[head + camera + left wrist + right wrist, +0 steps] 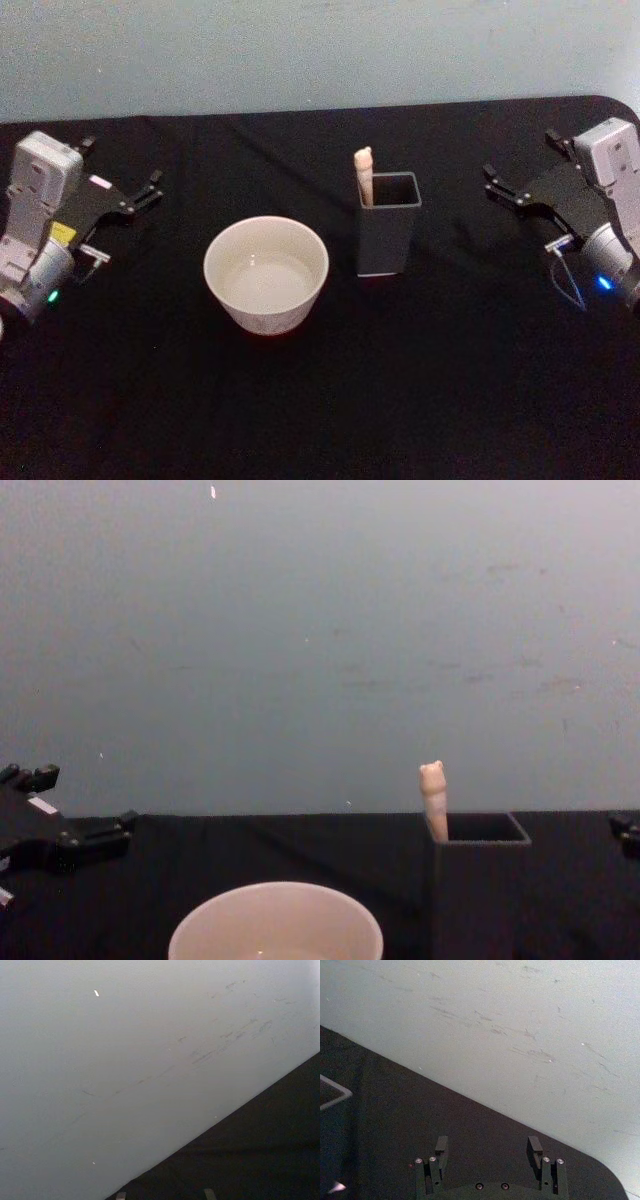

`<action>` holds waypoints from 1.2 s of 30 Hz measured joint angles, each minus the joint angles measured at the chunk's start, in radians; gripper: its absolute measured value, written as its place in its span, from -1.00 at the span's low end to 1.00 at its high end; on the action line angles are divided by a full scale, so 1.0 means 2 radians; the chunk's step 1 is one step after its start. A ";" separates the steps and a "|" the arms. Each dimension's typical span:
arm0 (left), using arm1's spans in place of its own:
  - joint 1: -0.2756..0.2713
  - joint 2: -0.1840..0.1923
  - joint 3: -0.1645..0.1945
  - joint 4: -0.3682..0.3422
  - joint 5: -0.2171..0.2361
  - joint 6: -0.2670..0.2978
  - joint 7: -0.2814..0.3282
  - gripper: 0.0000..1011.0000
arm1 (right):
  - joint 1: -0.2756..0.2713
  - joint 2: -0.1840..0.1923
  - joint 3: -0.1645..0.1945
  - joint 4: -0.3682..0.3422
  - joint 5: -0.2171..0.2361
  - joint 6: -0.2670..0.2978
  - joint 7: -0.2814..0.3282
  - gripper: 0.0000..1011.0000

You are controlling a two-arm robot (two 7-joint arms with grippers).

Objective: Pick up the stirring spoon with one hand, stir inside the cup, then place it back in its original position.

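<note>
A stirring spoon (363, 172) stands handle-up in the rear left corner of a tall dark grey square holder (388, 240) on a black counter (450, 380). A wide cream cup (266, 274) sits near the holder's left. The left tool (120, 163) and right tool (518, 152) rest at opposite edges, both spread wide and empty.

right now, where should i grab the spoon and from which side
Grip the spoon by its beige handle top, coming from above: only that end sticks up out of the holder, whose walls block any lower side approach.
</note>
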 joint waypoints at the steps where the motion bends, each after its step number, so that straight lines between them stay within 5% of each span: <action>1: 0.000 0.000 0.000 0.000 0.000 0.000 0.000 0.98 | -0.001 0.000 0.002 -0.003 0.002 0.002 0.003 0.98; 8: 0.000 0.000 0.000 0.000 0.000 0.000 0.000 0.98 | -0.010 0.004 0.021 -0.047 0.038 0.033 0.041 0.98; 18: 0.000 0.000 0.000 0.000 0.000 0.000 0.000 0.98 | -0.012 0.002 0.040 -0.119 0.090 0.129 0.080 0.98; 27: 0.000 0.000 0.000 0.000 0.000 0.000 0.000 0.98 | -0.002 -0.011 0.037 -0.157 0.102 0.200 0.098 0.98; 36: 0.000 0.000 0.000 0.000 0.000 0.000 0.000 0.98 | 0.008 -0.022 0.018 -0.170 0.093 0.235 0.118 0.98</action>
